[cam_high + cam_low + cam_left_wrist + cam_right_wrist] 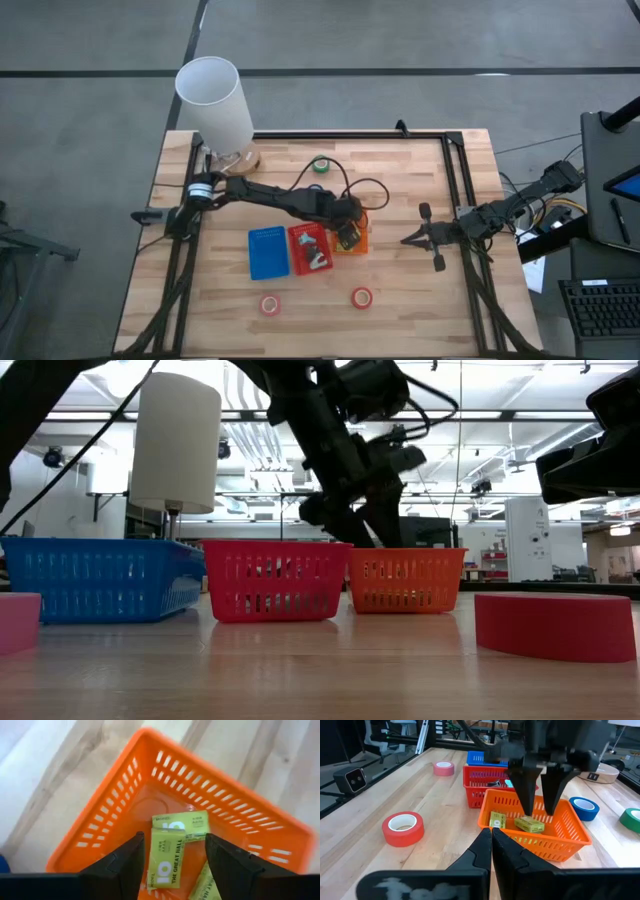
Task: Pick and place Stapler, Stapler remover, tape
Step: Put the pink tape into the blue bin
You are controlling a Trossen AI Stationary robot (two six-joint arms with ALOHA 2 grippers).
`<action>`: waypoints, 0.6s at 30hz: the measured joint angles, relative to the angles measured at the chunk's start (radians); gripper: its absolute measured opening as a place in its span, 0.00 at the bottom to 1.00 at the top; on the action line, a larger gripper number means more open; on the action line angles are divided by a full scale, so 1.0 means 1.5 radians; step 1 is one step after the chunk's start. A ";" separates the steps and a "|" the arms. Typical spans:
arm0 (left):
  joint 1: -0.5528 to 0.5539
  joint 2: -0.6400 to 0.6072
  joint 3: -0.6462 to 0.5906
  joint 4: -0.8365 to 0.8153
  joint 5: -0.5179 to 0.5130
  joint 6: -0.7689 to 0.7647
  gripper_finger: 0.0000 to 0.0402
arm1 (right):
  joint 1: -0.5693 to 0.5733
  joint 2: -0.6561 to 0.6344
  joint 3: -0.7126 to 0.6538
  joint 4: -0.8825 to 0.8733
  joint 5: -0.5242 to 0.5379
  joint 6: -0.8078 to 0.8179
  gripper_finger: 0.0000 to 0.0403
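Four tape rolls, three baskets, three yellow-green blocks.

Left tool fills the orange basket's mouth; bare wood lies around the red roll.

Three baskets stand in a row on the wooden table — blue basket, red basket, orange basket. Yellow-green blocks — probably small boxes — lie in the orange one.
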 joint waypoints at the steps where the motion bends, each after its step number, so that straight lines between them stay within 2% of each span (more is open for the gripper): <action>1: 0.000 -0.009 0.000 -0.001 0.000 0.007 0.51 | 0.000 0.000 0.000 0.000 0.000 0.000 0.02; 7: -0.008 -0.052 -0.005 -0.052 -0.006 0.024 0.51 | 0.000 0.000 0.000 0.000 0.000 0.000 0.02; 11: -0.012 -0.075 -0.005 -0.101 -0.050 0.017 0.51 | 0.000 0.001 0.000 0.000 -0.001 0.004 0.02; 18: -0.013 -0.089 -0.006 -0.226 -0.066 0.018 0.51 | 0.000 0.005 0.000 -0.002 -0.001 0.016 0.02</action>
